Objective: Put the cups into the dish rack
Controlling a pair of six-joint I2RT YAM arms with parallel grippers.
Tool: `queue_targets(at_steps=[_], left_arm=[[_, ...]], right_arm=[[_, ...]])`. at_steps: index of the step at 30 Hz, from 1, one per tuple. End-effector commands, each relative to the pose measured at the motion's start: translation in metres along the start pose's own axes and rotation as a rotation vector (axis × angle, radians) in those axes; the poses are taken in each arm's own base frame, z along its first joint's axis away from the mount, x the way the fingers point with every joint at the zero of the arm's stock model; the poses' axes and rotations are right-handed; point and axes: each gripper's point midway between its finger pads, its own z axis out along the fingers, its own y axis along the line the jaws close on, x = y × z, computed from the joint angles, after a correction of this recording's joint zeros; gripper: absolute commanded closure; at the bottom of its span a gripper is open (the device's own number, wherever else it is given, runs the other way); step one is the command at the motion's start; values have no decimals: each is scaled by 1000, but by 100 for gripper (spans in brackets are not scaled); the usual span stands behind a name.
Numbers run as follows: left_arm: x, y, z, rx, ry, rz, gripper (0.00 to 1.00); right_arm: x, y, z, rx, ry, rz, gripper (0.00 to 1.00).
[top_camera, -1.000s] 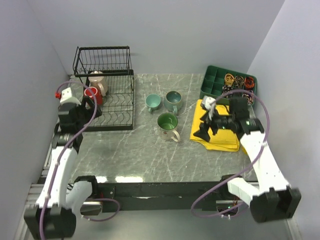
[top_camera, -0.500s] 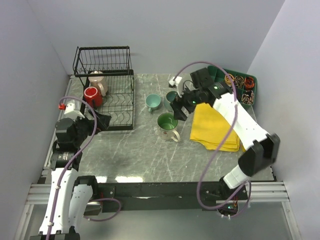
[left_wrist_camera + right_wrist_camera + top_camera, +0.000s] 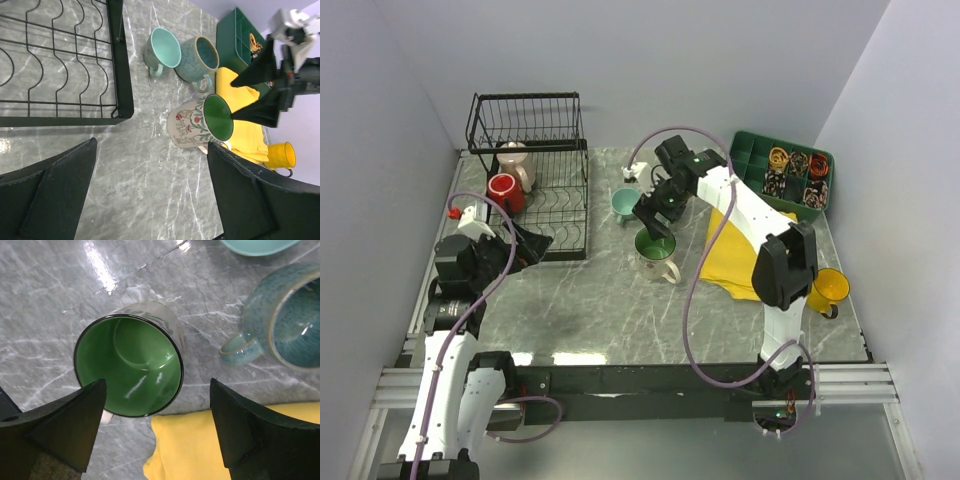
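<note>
The black wire dish rack (image 3: 556,205) stands at the back left and holds a red mug (image 3: 503,190) and a beige mug (image 3: 515,160). On the table stand a light teal mug (image 3: 625,204), a dark teal mug (image 3: 200,56), a cream mug with green inside (image 3: 655,250) and a yellow mug (image 3: 828,287). My right gripper (image 3: 655,212) is open and empty, hovering just above the cream mug (image 3: 127,372). My left gripper (image 3: 525,245) is open and empty by the rack's front edge (image 3: 120,60). The cream mug (image 3: 195,125) stands to the right of it.
A folded yellow cloth (image 3: 740,255) lies right of the cream mug. A green compartment tray (image 3: 750,165) with small items stands at the back right. Side walls close in both sides of the table.
My right arm swung left from above the yellow cloth to over the cream mug, uncovering the yellow mug. My left gripper drew back from the red mug in the rack.
</note>
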Motion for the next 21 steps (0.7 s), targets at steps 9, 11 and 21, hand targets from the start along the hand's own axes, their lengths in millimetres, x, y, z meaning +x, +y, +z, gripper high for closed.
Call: queue_targets(at_steps=[9,11,21], left_arm=[[-5,-23,-4,93,9,-44,4],[-7,-26,-4,102,11,-53,3],[-12,-42,-5,166,15,-106,4]], right_arm=[[12,8,41,-83,86,-79,43],[18,11,47,-103,99,-85,45],[34,7,69,-114,132,-154,48]])
